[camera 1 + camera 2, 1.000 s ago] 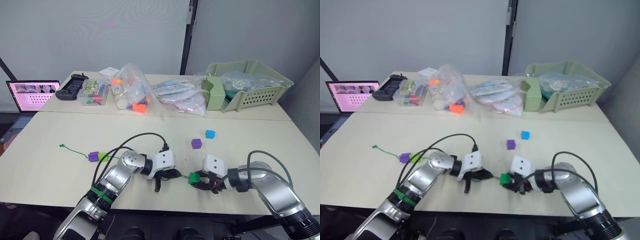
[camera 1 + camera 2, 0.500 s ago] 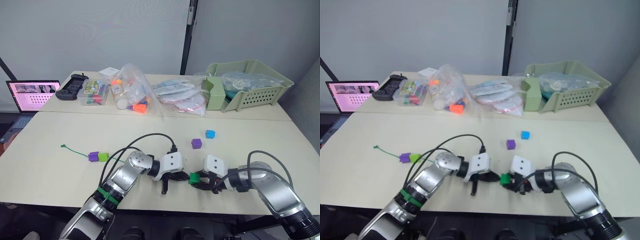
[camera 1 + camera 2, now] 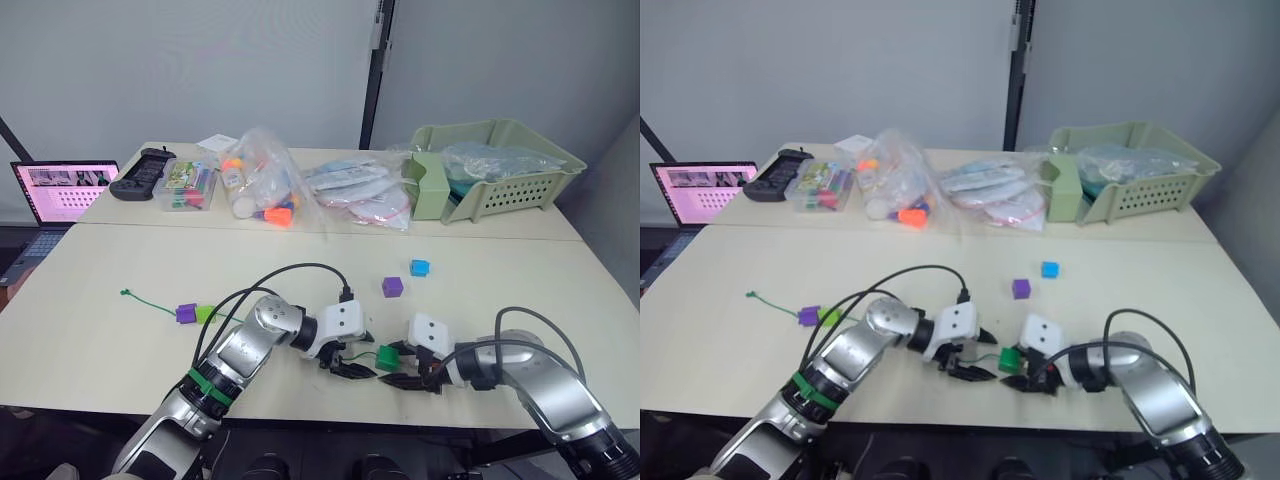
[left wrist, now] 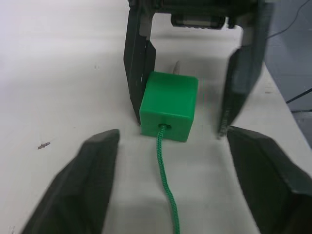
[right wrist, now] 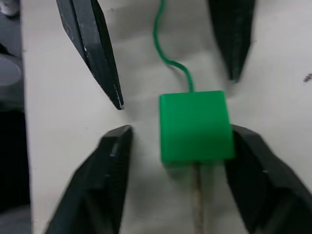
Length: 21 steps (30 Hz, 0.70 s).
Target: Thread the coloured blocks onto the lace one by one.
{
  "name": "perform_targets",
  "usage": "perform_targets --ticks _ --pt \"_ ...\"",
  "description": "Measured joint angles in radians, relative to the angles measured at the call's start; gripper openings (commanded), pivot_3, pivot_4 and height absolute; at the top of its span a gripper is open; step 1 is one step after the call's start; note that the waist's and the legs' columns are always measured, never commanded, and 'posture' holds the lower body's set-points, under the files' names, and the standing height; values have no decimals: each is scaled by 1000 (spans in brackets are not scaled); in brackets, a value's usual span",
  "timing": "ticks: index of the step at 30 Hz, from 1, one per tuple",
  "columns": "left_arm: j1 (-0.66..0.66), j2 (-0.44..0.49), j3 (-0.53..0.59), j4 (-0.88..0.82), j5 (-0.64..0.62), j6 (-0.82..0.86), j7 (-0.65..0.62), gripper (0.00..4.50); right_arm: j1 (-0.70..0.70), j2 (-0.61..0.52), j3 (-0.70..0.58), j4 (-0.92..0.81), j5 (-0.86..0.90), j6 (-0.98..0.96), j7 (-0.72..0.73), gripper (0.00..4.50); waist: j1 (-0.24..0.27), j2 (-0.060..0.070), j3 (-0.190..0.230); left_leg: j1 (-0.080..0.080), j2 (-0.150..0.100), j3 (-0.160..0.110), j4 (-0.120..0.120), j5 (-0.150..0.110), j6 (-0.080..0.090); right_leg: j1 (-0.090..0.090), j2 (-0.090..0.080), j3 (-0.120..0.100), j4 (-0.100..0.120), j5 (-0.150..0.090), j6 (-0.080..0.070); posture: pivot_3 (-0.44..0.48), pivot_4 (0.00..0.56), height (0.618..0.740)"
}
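Two head-mounted eyes look forward and down over a pale table (image 3: 100, 340), taking in both arms from above and behind, with a laptop (image 3: 55, 195) and a green basket (image 3: 500, 170) well beyond the grippers. The left wrist camera sits low and close behind the left gripper (image 4: 170, 195), looking along its spread fingers toward the right gripper (image 4: 187, 92) facing it. The right wrist camera does the reverse, close over the right gripper (image 5: 183, 195) with the left gripper (image 5: 168, 83) opposite. Both wrist views share the green block (image 4: 169, 105) on the lace (image 4: 165, 187) between the two grippers, each from its own side.
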Motion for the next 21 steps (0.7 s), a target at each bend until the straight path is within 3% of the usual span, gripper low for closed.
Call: perform_targets --ticks 1,7,13,16,21 --pt "-7 -4 -3 -1 3 0 6 4500 14 -10 -15 -13 10 0 -1 4475 2 0 0 0 0 0 0 0 0 0 0 0 0 0 0 0 150 740" --pt "-28 -69 -51 28 55 -9 64 4500 82 -59 -139 -66 57 -22 -9 4475 2 0 0 -1 0 0 0 0 0 -1 0 0 0 0 0 0 150 740" --pt "-29 -105 -85 90 74 -41 80 4500 108 -84 -158 -64 64 -39 -12 4475 -4 0 0 -2 0 0 0 0 0 -2 0 0 0 0 0 0 150 740" --pt "-29 -108 -84 108 74 -50 77 3757 114 -86 -158 -64 65 -41 -18 4500 -2 0 0 -2 0 0 0 0 0 -2 0 0 0 0 1 0 150 740" --pt "-29 -106 -81 112 74 -55 66 2042 122 -87 -158 -60 65 -50 -20 4500 0 0 0 -2 0 0 0 0 0 -2 0 1 0 0 1 0 150 740"
